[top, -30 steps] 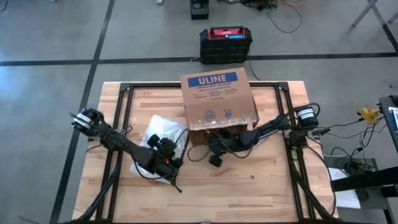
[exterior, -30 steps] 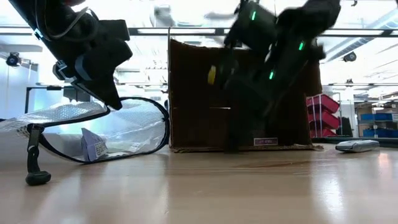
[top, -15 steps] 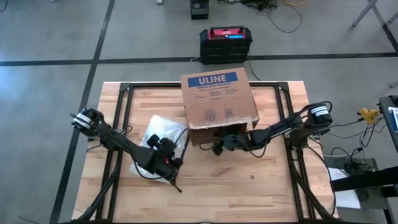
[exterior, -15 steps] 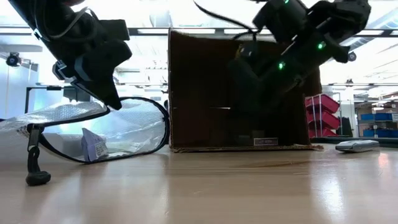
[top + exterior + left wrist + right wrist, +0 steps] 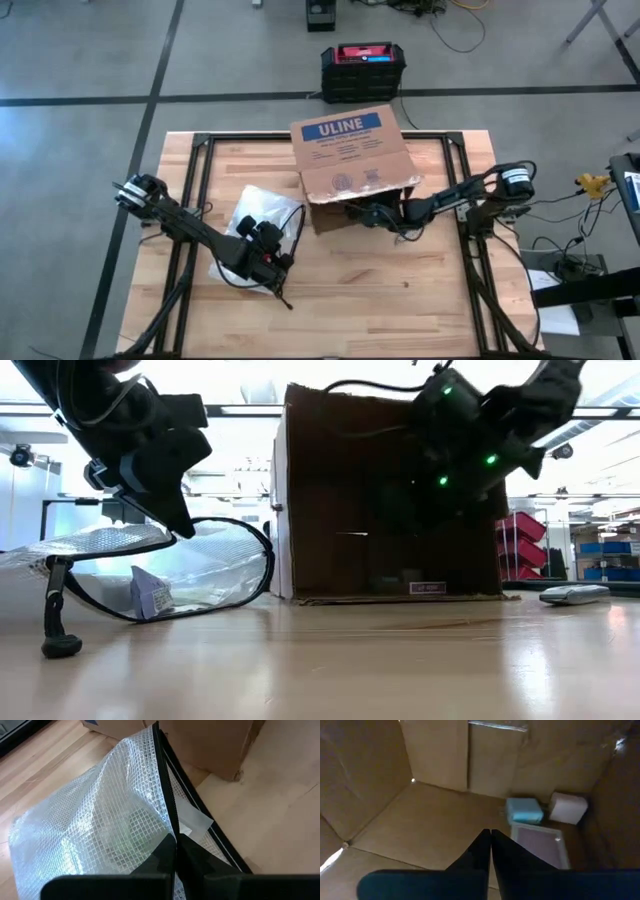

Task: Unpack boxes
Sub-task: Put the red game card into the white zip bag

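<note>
- Cardboard box (image 5: 352, 150), brown and corrugated, lies on its side at the far middle of the wooden table (image 5: 400, 300), its blue ULINE label facing up and its open mouth toward the near edge.
- The right gripper (image 5: 490, 847) is reaching into that mouth with its dark fingers clenched together, holding nothing.
- Inside, seen from the right wrist, three small things lie near the back corner: a light blue block (image 5: 524, 810), a pale pinkish cube (image 5: 568, 807) just beside it, and a flat whitish-framed packet (image 5: 537, 847) in front of them.
- The step in hand looks like going in to fetch these contents. To do it well, the fingers would have to part before they reach an item. The arm should stay clear of the box walls, so the light box does not get pushed or tipped.
- The flat packet will likely be hard to pinch off the floor of the box. The blue block, with its raised sides, seems the easier first pick.
- The box's inner walls are matte with fold creases, and light leaks in at one corner seam.
- The left gripper (image 5: 176, 851) waits at the near left of the table, clenched on the black zipper edge of a clear mesh-reinforced plastic bag (image 5: 90, 830), which is crinkled, glossy and has paper showing inside.
</note>
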Robot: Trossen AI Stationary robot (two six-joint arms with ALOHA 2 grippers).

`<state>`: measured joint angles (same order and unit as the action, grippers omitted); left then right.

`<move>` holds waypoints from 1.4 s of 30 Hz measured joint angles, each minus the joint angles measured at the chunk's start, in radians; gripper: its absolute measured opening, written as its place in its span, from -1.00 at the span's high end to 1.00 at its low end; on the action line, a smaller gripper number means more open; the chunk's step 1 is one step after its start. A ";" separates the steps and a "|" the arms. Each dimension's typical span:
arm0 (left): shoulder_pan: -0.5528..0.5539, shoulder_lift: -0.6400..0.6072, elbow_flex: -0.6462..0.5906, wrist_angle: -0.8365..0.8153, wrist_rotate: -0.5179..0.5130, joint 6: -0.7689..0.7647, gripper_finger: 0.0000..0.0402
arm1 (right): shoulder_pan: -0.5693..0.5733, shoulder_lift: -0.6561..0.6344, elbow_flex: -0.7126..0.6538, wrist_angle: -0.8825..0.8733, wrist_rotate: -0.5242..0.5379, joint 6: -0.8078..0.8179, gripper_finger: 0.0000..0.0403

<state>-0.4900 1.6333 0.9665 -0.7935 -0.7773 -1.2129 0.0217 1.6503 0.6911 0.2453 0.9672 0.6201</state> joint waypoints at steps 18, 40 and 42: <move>0.000 0.000 0.000 0.000 0.001 0.003 1.00 | -0.050 0.237 0.237 -0.063 -0.107 -0.027 1.00; 0.000 0.000 0.000 0.000 0.001 0.004 1.00 | -0.224 0.217 0.200 -0.289 -0.020 0.252 1.00; 0.000 0.000 0.000 0.000 0.001 0.003 1.00 | -0.234 0.217 0.194 -0.288 -0.027 0.252 1.00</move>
<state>-0.4900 1.6333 0.9661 -0.7937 -0.7761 -1.2095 -0.2121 1.8675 0.8851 -0.0422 0.9406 0.8726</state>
